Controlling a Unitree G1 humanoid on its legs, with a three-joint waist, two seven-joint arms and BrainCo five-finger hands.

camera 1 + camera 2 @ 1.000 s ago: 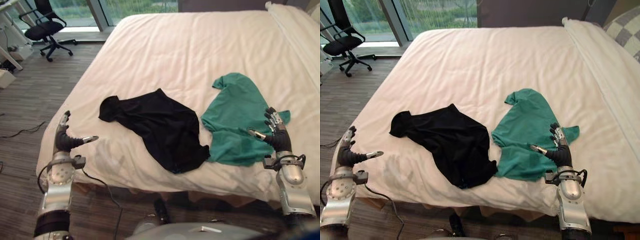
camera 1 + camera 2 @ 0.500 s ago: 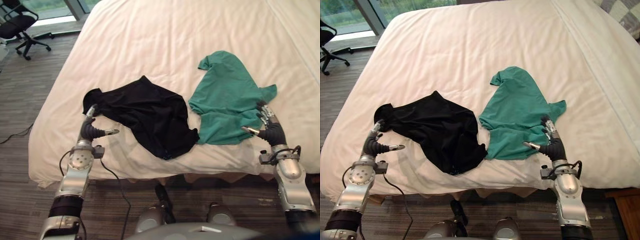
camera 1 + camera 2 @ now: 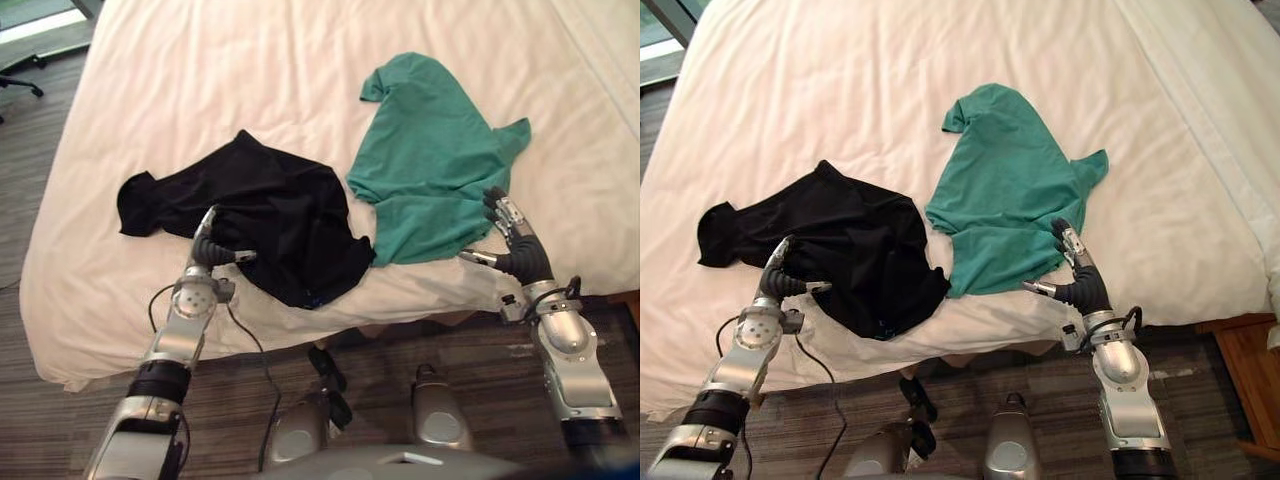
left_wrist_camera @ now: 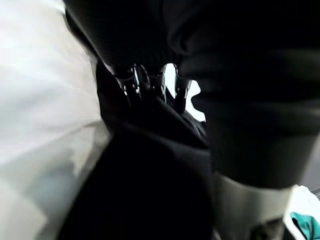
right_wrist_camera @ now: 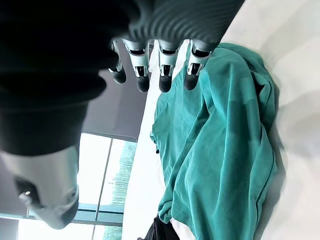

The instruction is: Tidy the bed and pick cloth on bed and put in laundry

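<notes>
A black garment point(image 3: 250, 215) lies crumpled on the white bed point(image 3: 250, 70) near its front edge, left of centre. A teal green garment point(image 3: 430, 160) lies spread to its right, touching it at the lower corner. My left hand point(image 3: 207, 252) hovers over the black garment's front part, fingers straight and thumb out. In the left wrist view the black cloth point(image 4: 145, 190) lies right under those fingers point(image 4: 145, 82). My right hand point(image 3: 515, 250) is open at the teal garment's front right corner, just off its edge. The right wrist view has the teal cloth point(image 5: 220, 160) past the straight fingers point(image 5: 165, 65).
The bed's front edge runs just behind both hands, with dark wood-pattern floor point(image 3: 60, 430) below it. A white folded duvet edge point(image 3: 1200, 90) runs along the bed's right side. A wooden piece of furniture point(image 3: 1245, 370) stands at the right by the bed corner.
The camera has tilted down and closer to the bed. My left hand has come from beside the bed onto the black garment. My right hand stays by the teal garment's corner.
</notes>
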